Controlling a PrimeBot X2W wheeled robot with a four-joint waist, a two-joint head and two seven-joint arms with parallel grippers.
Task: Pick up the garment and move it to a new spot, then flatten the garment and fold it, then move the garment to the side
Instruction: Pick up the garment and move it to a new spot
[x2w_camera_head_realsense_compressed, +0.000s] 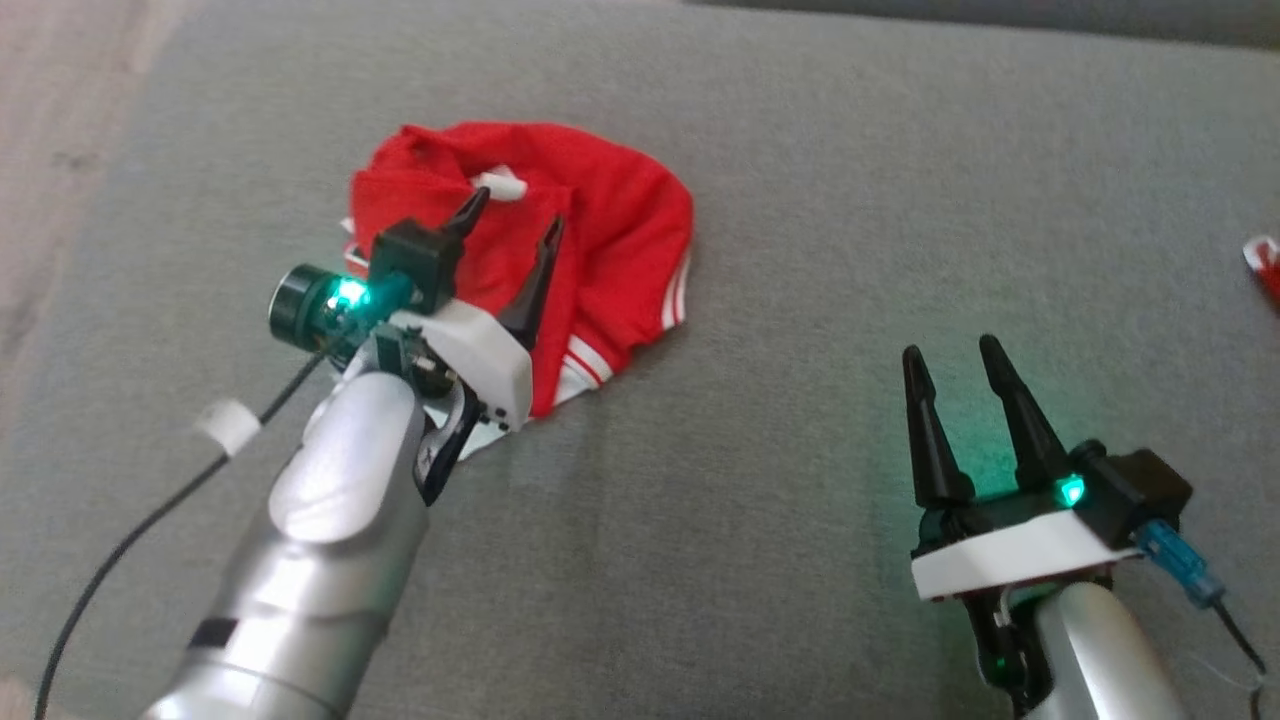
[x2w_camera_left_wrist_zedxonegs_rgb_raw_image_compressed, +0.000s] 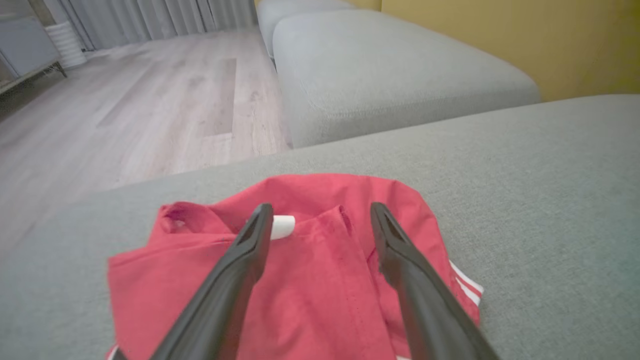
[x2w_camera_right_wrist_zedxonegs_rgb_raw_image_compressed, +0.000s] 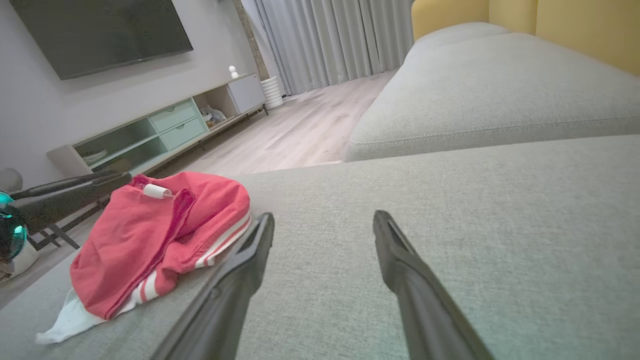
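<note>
Garment (x2w_camera_head_realsense_compressed: 600, 230) lay crumpled near the left edge of the sofa seat (x2w_camera_head_realsense_compressed: 800, 150). Your left gripper (x2w_camera_head_realsense_compressed: 520, 207) hung released, fingers spread over the heap's top fold by the white tag (x2w_camera_left_wrist_zedxonegs_rgb_raw_image_compressed: 282, 226). Right gripper (x2w_camera_head_realsense_compressed: 950, 347) was released too, well apart over bare cushion.

Risk, as I judged it: pinch one loose layer and the rest trails, maybe off that edge onto the floor (x2w_camera_left_wrist_zedxonegs_rgb_raw_image_compressed: 150, 100).

Right wrist view gave you the white panel (x2w_camera_right_wrist_zedxonegs_rgb_raw_image_compressed: 65, 320) splayed under the heap. Head view hid most of it behind the left wrist.

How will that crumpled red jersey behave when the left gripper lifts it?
Likely floppy: the jersey lies bunched in soft folds, so it should drape. Probably light; cloth looks thin. The open left gripper may catch one layer.
</note>
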